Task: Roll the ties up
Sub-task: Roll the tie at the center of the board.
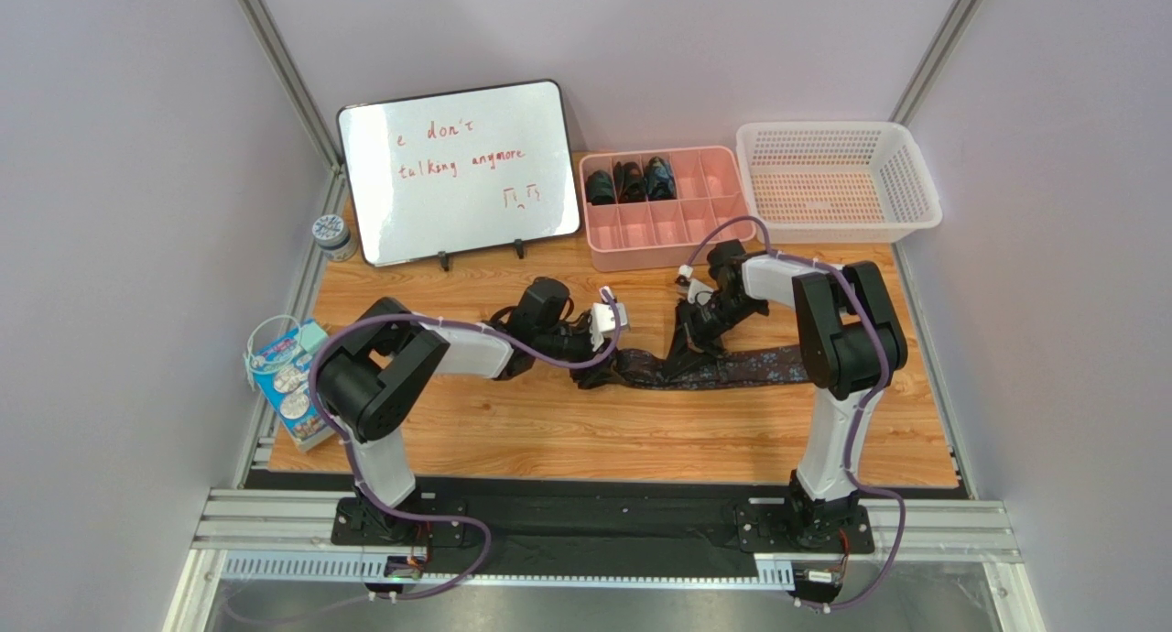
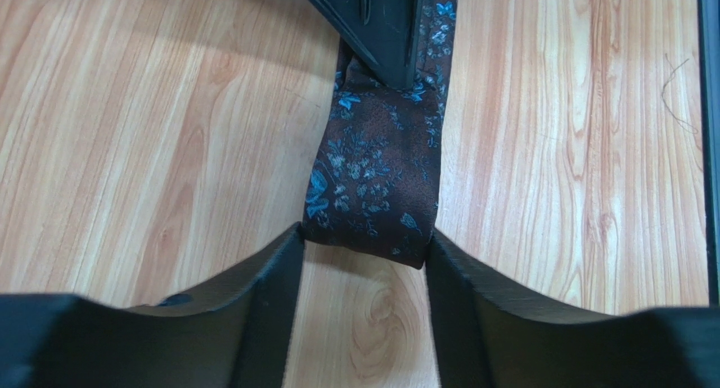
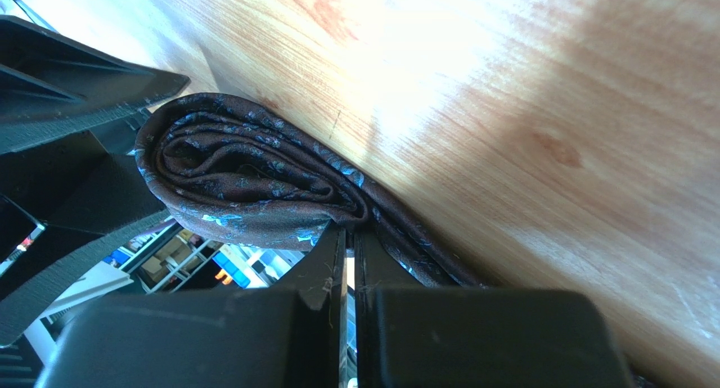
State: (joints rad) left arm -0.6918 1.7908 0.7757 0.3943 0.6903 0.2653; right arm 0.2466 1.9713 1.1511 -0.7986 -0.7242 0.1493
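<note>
High fixed view down over the whole table (image 1: pixel 619 447), two wrist views close above it, the tie (image 2: pixel 372 169) in all.

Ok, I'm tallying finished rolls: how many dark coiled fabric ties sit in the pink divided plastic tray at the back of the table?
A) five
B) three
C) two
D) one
B: the top view shows three dark coiled fabric ties side by side in the back row of the pink divided plastic tray.
</note>
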